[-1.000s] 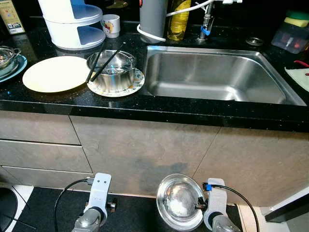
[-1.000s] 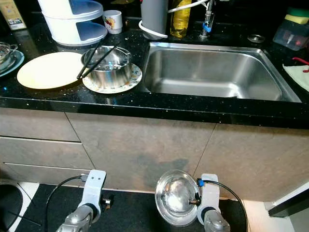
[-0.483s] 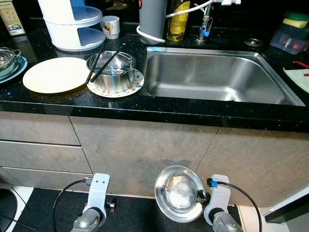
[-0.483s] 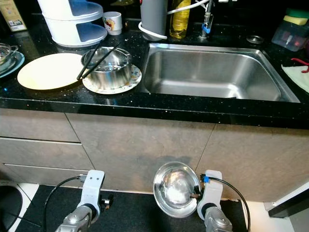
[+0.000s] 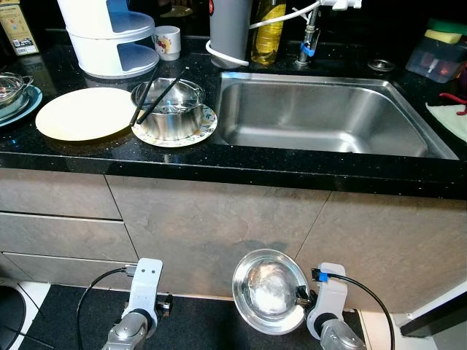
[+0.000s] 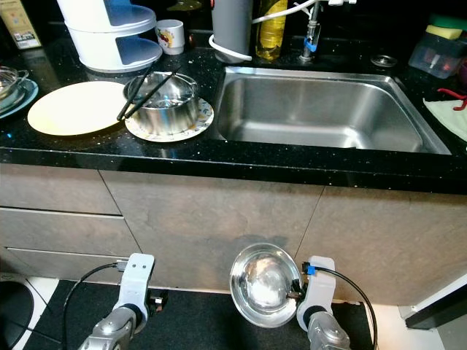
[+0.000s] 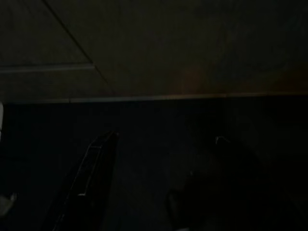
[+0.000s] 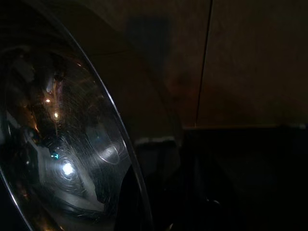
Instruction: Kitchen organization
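From the head camera, the right gripper (image 5: 299,295) hangs low before the grey cabinet front, its fingers clamped on the rim of a shiny round steel bowl (image 5: 268,290) held on edge. The left gripper (image 5: 162,305) hangs beside it, well apart; whether its fingers are apart or together cannot be told. Far above both, the black speckled table (image 5: 241,166) carries a steel pot (image 5: 168,109) with two black chopsticks (image 5: 155,95) across it, standing on a patterned plate (image 5: 198,128) beside a plain cream plate (image 5: 80,113) and the bare steel sink (image 5: 321,117).

The left wrist view is nearly black; one dark finger (image 7: 89,180) is faintly outlined.

The right wrist view shows the bowl's scratched, mirror-like curve (image 8: 67,154), cut off at the frame edge.
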### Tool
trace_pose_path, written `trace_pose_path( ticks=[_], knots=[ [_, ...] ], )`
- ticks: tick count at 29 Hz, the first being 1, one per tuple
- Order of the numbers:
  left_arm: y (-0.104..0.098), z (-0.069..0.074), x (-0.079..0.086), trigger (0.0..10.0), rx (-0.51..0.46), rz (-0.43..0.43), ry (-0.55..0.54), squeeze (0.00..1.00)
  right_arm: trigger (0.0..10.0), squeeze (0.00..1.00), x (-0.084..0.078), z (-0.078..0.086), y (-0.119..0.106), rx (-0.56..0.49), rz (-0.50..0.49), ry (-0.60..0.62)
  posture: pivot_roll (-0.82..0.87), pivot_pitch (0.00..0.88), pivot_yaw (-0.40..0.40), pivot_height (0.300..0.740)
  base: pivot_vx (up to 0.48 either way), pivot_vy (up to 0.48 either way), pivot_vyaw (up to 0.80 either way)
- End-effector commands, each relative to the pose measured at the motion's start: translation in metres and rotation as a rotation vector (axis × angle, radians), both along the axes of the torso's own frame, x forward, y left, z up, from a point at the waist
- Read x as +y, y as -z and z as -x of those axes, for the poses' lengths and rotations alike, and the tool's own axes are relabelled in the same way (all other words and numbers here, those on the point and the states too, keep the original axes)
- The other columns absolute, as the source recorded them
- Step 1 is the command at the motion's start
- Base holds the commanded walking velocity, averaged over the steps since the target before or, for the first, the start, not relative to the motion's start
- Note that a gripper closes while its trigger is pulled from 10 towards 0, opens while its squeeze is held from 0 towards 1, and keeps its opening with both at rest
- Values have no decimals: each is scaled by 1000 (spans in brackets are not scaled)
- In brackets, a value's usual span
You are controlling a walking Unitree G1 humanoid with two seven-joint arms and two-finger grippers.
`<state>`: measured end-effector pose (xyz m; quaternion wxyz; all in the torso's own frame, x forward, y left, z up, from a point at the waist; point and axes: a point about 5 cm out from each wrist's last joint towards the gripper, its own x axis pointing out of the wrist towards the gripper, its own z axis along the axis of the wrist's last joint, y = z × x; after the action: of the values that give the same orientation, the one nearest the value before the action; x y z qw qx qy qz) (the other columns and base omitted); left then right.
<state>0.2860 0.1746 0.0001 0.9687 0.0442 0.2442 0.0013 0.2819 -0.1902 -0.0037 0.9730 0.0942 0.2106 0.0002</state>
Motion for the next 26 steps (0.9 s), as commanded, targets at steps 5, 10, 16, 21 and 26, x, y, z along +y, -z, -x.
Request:
trace_pose_path(
  ticks=[5,10,16,21,26],
  knots=[
    [-6,-5,-8,10000,-43,14,17,0,10000,0,4,-10,-11,-54,53,-38,-108,170,-27,740,0,0,0],
    [-4,-4,-7,10000,-31,-1,7,0,10000,0,0,-7,-7,-20,50,-37,-116,171,-28,740,0,0,0],
    [6,3,-5,10000,25,-11,0,0,10000,0,3,-1,5,94,57,-42,-112,167,-23,740,0,0,0],
    [13,6,-2,10000,77,-13,-41,0,10000,0,-2,5,13,159,23,71,-104,156,-41,740,0,0,0],
    [8,3,-2,10000,51,-26,-17,0,10000,0,-2,4,11,133,8,77,-96,152,-39,740,0,0,0]
  ],
)
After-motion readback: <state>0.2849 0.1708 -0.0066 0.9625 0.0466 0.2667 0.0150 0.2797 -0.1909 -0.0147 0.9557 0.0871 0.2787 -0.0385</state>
